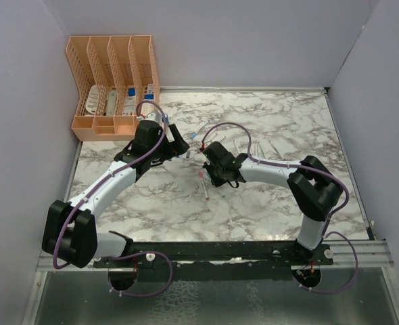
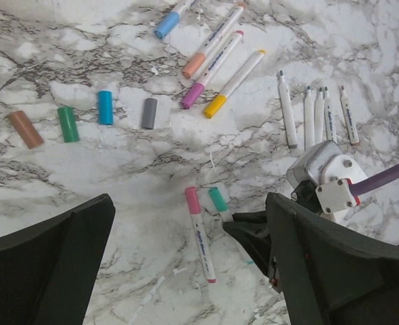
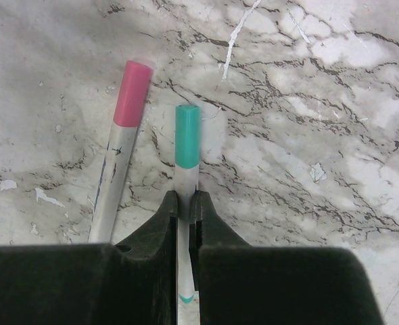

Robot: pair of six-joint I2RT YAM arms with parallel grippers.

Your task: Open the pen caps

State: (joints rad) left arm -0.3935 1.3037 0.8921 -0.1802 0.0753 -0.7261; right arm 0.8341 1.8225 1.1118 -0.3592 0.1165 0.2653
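The teal cap (image 3: pixel 187 135) is on its pen and juts out just ahead of the right gripper (image 3: pixel 184 203). The gripper's fingers are pressed together on the white pen barrel (image 3: pixel 185 179) right behind the cap, leaving the cap itself free. In the right wrist view a pink cap (image 3: pixel 132 93) lies just to the left of those fingers on its own pen, not gripped.

The left gripper (image 2: pixel 189 223) hangs above with its fingers spread wide and holding nothing. Both capped ends sit below the gap between them. Beyond its left finger lie the loose caps (image 2: pixel 67 124), already off. Ahead of it are four capped pens (image 2: pixel 213 51), and ahead to the right some bare barrels (image 2: pixel 319 115) on the marble table (image 3: pixel 335 101).

The step in hand appears to be securing the teal pen for uncapping. The next move probably calls for the left gripper to come down, close on the teal cap alone, and pull along the pen's axis while the right gripper holds firm. It should stay clear of the pink pen close beside.
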